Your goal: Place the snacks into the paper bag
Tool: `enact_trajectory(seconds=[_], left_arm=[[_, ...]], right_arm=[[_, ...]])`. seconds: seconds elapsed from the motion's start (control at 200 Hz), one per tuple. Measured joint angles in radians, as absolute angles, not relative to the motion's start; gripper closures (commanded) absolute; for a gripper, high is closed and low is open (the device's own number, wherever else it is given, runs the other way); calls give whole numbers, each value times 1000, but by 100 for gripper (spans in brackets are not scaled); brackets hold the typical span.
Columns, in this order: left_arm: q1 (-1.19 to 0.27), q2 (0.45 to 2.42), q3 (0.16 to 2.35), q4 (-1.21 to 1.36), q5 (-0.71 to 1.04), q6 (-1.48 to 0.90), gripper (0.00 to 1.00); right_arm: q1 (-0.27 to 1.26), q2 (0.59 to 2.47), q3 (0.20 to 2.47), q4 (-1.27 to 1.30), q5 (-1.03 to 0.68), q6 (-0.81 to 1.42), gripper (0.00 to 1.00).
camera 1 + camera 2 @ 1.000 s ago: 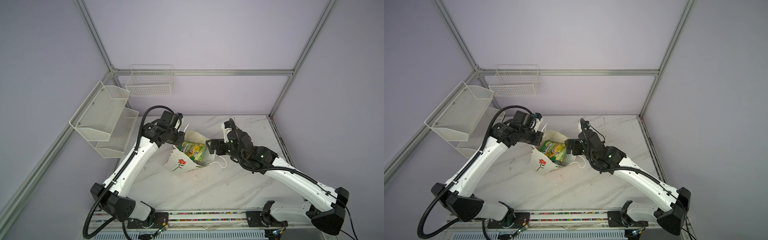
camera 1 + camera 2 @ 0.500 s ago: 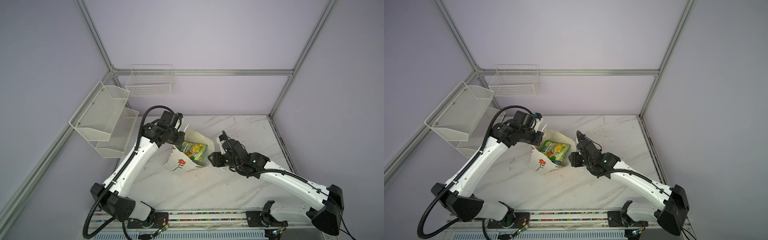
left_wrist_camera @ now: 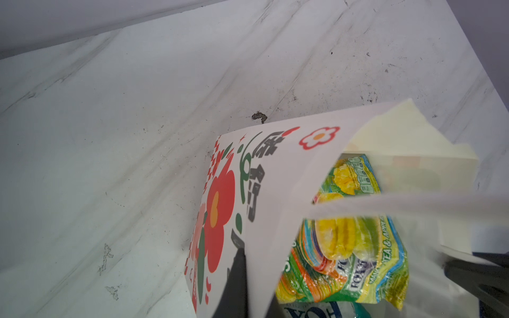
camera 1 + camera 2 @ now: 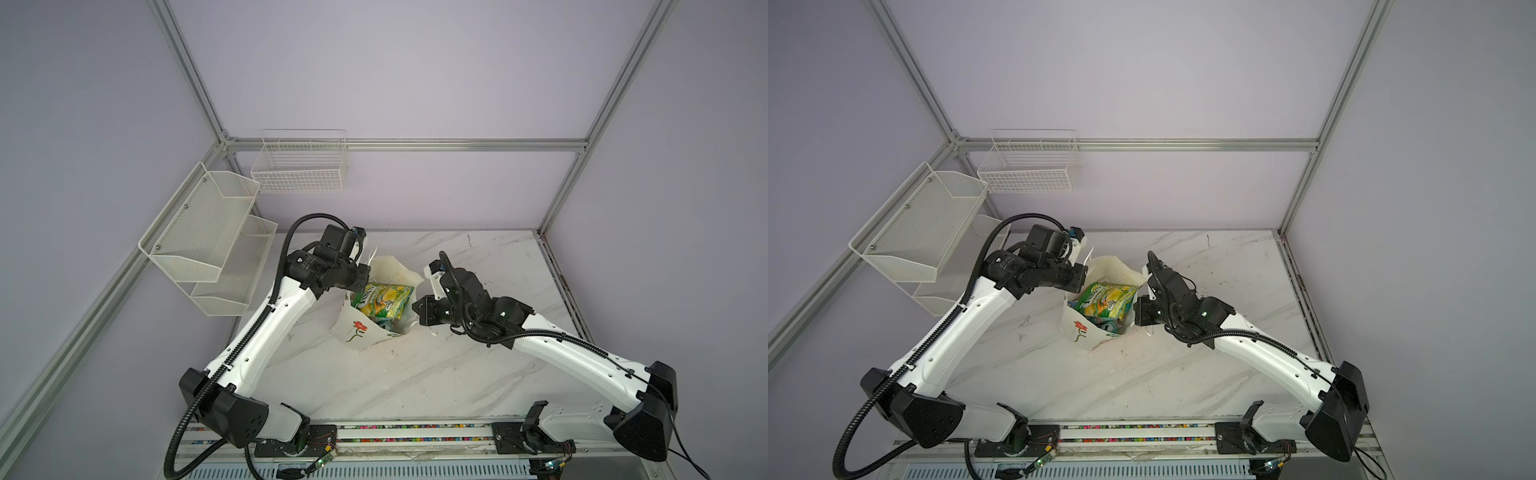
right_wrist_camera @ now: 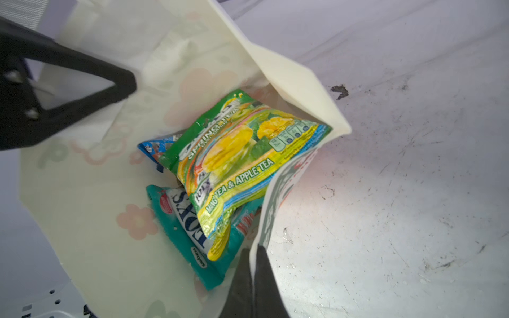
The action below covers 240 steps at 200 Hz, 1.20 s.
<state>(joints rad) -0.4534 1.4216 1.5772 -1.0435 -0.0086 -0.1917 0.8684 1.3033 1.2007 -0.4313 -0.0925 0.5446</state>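
Note:
The white paper bag point(image 4: 358, 334) point(image 4: 1077, 330) with the red flower stands open at mid table. Inside lie the snacks: a green-yellow FOX'S packet point(image 4: 384, 300) point(image 4: 1106, 300) point(image 5: 242, 154) point(image 3: 349, 247) on top, a teal FOX'S packet point(image 5: 187, 228) under it, and a corner of a blue packet point(image 5: 153, 147). My left gripper point(image 4: 365, 277) point(image 3: 249, 264) is shut on the bag's printed wall point(image 3: 275, 179) at its rim. My right gripper point(image 4: 417, 311) point(image 5: 252, 249) is shut on the opposite rim, with the paper pinched between its fingers point(image 5: 265, 278).
White wire baskets hang on the left wall point(image 4: 208, 232) and on the back wall point(image 4: 301, 166). The bare marble table point(image 4: 415, 365) runs to the front rail point(image 4: 399, 428). Aluminium frame posts stand at the back corners.
My right gripper came down from beside the bag's mouth and went from open to shut on the bag's rim. The left gripper held its grip without moving.

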Motion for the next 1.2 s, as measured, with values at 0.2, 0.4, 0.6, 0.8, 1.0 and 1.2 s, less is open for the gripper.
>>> enact_trajectory(seconds=[0.2,0.4,0.6,0.8,1.0,1.2], left_arm=[[-454,1405,1557,-1010,32,-223,100],[-455,1406,1427,-924,101,-262,100],[-463,1412,1425,-876,133,-277,100],[-463,1412,1427,-876,150,-279,100],[-463,1412,1427,-877,165,-282,100],[-474,1412,1427,-877,178,-303,100]], right_arm=[[860,1280,1301,-425,-101,504,100],[776,1275,1218,-377,-130,511,100],[713,1274,1185,-351,-133,522,100],[694,1274,1223,-403,-150,519,100],[679,1289,1271,-459,-156,509,100],[678,1289,1323,-523,-165,489,100]])
